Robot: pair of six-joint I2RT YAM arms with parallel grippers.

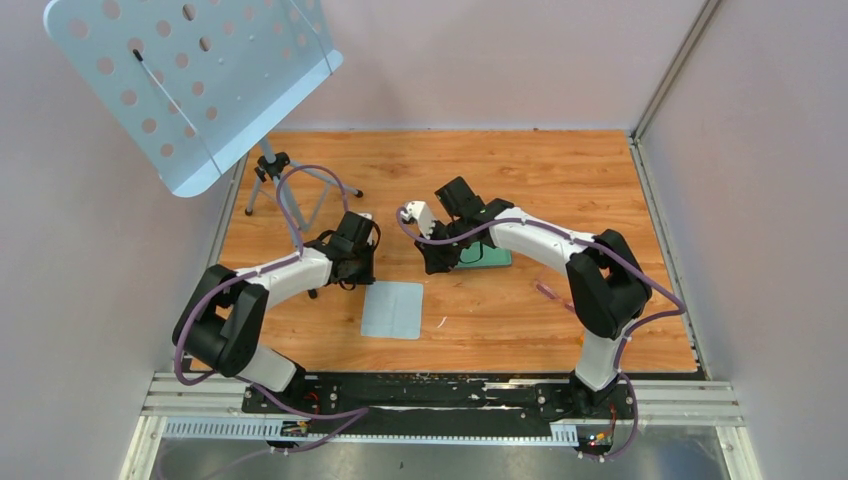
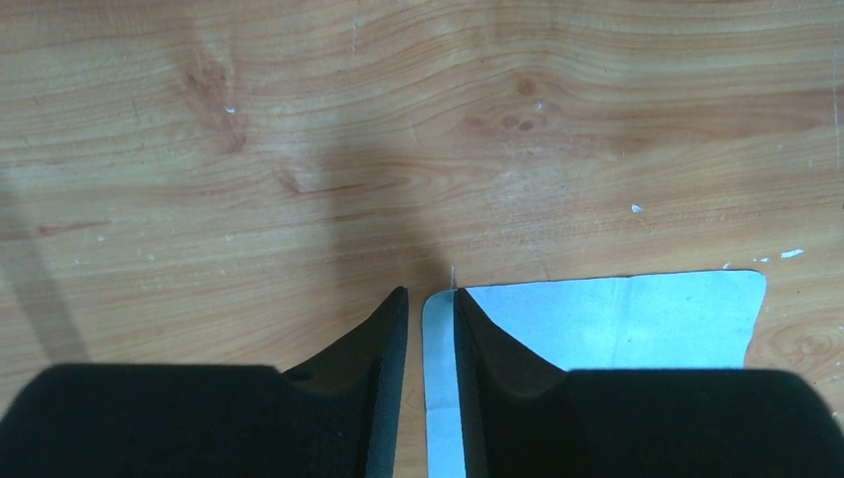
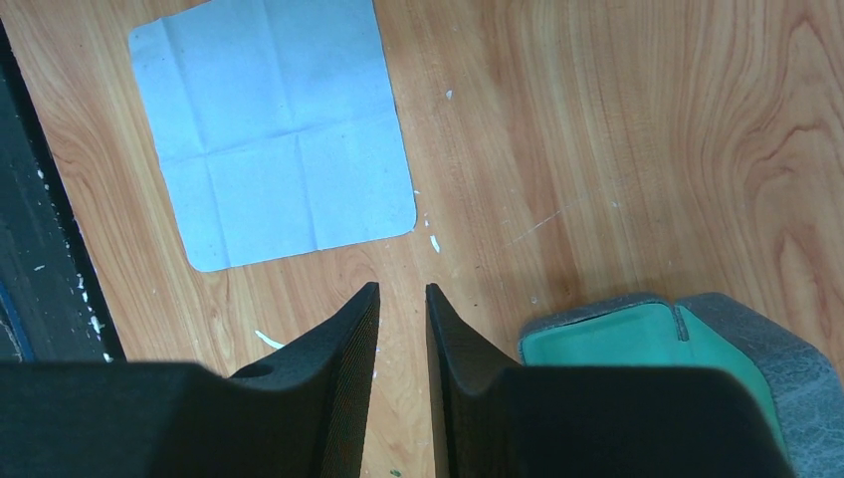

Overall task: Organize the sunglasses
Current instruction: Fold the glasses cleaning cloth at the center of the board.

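Left gripper (image 2: 430, 295): nearly closed, holding nothing, at the cloth's (image 2: 617, 319) far-left corner.
Right gripper (image 3: 401, 289): narrow gap, holding nothing, beside the open glasses case (image 3: 617, 337).
Sunglasses (image 1: 548, 292): on the worktop, right of the case, close to your right elbow.
Risk: swinging that elbow could knock them away.

The wood-grain table (image 1: 600, 180) carries a pale blue cloth (image 1: 393, 309), an open grey glasses case (image 3: 617, 344) lined teal, thin pinkish sunglasses (image 1: 548, 293) and a stand's tripod (image 1: 265, 178).

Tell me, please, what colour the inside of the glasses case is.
Teal; the glasses case shows best in the right wrist view.
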